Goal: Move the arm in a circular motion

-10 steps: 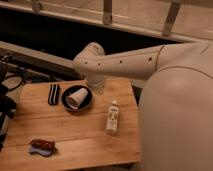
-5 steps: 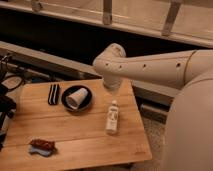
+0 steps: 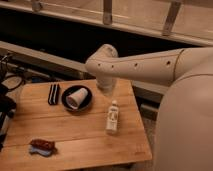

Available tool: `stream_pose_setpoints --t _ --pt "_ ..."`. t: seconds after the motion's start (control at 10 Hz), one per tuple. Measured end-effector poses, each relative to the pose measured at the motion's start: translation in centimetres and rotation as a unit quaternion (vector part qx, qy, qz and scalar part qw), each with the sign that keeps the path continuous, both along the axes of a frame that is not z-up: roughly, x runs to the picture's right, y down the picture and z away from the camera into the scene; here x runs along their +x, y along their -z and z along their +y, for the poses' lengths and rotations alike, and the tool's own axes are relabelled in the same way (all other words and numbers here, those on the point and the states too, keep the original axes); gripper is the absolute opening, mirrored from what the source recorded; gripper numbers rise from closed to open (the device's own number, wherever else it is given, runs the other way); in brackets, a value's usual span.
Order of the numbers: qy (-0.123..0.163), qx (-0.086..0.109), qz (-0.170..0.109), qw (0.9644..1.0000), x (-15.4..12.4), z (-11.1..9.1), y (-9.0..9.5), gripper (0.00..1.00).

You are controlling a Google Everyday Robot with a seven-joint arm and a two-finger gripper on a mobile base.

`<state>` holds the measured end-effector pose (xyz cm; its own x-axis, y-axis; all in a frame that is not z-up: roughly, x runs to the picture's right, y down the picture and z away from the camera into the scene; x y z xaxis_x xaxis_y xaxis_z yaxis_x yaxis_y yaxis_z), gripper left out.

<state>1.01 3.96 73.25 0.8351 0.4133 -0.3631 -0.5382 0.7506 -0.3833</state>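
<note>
The cream-white arm (image 3: 150,65) reaches from the right across the far part of the wooden table (image 3: 75,132). A row of small dark holes runs along its side. Its rounded joint (image 3: 102,60) hangs over the table's back edge, and a short segment (image 3: 107,84) points down from it. The gripper shows at the arm's end, hanging down below the joint.
On the table stand a white bottle (image 3: 113,117), a black plate (image 3: 89,102) with a white cup (image 3: 76,97) lying on it, a black object (image 3: 53,94), and a brown bar on a blue item (image 3: 42,146). The robot's large white body (image 3: 185,125) fills the right. Dark gear (image 3: 6,102) sits at the left edge.
The arm's rounded joint swung right over the table's back edge, then came back a little to the left. The objects on the table have not moved.
</note>
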Motion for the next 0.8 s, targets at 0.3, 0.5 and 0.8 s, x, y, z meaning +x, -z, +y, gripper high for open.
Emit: stream_pose_setpoints --t 0.3,0.5,0.8 --pt "0.013 -0.027 -0.012 0.9995 -2.0 2.2 1.2 0.00" --pt "0.028 -0.027 -0.019 0.9991 -3.4 1.7 1.0 0.00" --pt "0.046 -0.026 -0.035 0.9980 -5.9 -0.8 -0.7 0.00"
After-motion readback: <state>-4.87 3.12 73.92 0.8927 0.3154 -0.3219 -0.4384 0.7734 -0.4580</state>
